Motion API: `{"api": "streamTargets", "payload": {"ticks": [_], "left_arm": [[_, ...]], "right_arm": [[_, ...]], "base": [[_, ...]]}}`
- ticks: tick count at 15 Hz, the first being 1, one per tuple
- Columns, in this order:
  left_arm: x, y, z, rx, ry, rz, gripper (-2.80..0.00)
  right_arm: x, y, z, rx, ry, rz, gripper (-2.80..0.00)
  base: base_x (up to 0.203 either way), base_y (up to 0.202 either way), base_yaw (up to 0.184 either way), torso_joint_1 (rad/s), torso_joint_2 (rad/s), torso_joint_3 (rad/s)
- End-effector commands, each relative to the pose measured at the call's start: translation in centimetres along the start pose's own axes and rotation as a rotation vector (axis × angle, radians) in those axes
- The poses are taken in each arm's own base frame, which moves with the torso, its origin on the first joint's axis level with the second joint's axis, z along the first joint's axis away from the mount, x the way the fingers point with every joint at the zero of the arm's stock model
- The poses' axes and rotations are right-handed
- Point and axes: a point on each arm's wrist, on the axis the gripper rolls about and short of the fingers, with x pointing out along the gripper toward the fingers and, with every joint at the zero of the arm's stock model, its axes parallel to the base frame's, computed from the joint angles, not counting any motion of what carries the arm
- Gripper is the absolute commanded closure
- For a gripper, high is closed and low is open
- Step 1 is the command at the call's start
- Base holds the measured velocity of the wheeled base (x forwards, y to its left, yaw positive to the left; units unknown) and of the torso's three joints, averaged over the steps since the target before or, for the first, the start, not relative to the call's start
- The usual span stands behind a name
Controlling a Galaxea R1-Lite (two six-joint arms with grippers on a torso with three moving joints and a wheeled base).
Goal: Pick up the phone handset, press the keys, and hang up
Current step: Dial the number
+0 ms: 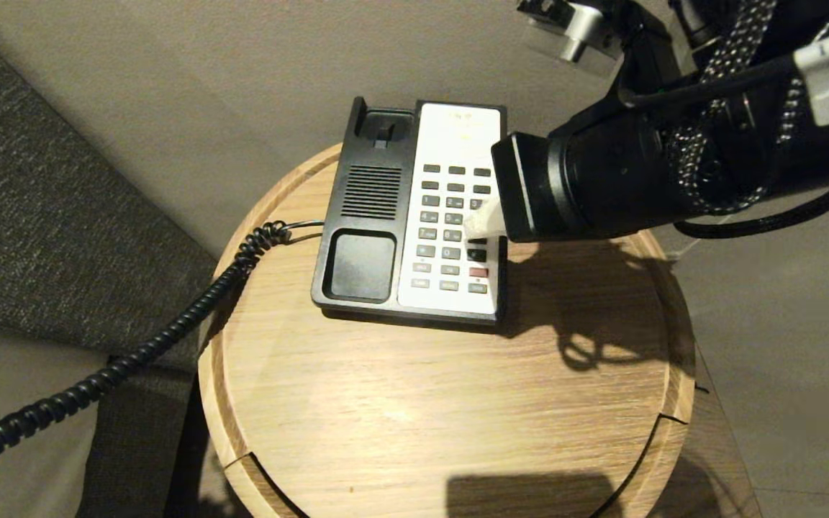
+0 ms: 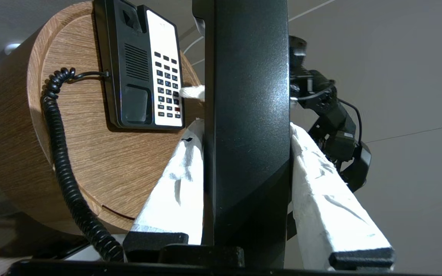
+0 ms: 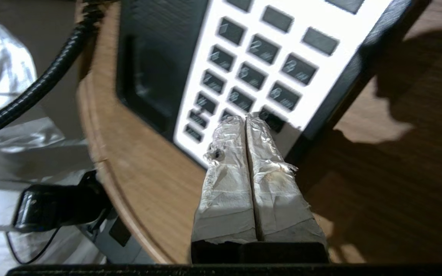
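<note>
The right arm [image 1: 673, 173] was matte black — a thick round barrel ending in a flat collar, wrapped in a braided black-and-white sleeve and looped by a smooth black cable. Silver-grey metal blocks sat near its far end. Both grippers' fingers [image 3: 249, 180] wore crinkled white tape over black bases [image 2: 361, 257].

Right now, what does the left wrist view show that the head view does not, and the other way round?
Only the left wrist view shows the phone handset, clamped in the left gripper. The head view shows more of the round table top. Both show the phone base, the coiled cord and the right gripper, shut, at the keys.
</note>
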Motion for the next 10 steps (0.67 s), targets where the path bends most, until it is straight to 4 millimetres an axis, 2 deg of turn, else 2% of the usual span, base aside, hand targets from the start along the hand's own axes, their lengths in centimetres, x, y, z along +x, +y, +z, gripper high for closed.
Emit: {"api": "streamTargets", "payload": {"ticks": [1, 3, 10], "left_arm": [[0.0, 0.0, 0.0, -0.003, 0.002, 0.004, 0.00], [0.0, 0.0, -0.1, -0.003, 0.002, 0.004, 0.00], [-0.2, 0.1, 0.0, -0.004, -0.002, 0.002, 0.00]], "right_arm": [[-0.9, 0.3, -0.3, 0.019, 0.010, 0.010, 0.00], [-1.2, 0.2, -0.9, 0.019, 0.055, -0.003, 0.00], [0.3, 0.3, -1.2, 0.014, 0.081, -0.026, 0.00]], "base": [[0.000, 0.000, 0.000, 0.000, 0.00, 0.000], [0.000, 0.000, 0.000, 0.000, 0.00, 0.000], [0.000, 0.000, 0.000, 0.000, 0.00, 0.000]]}}
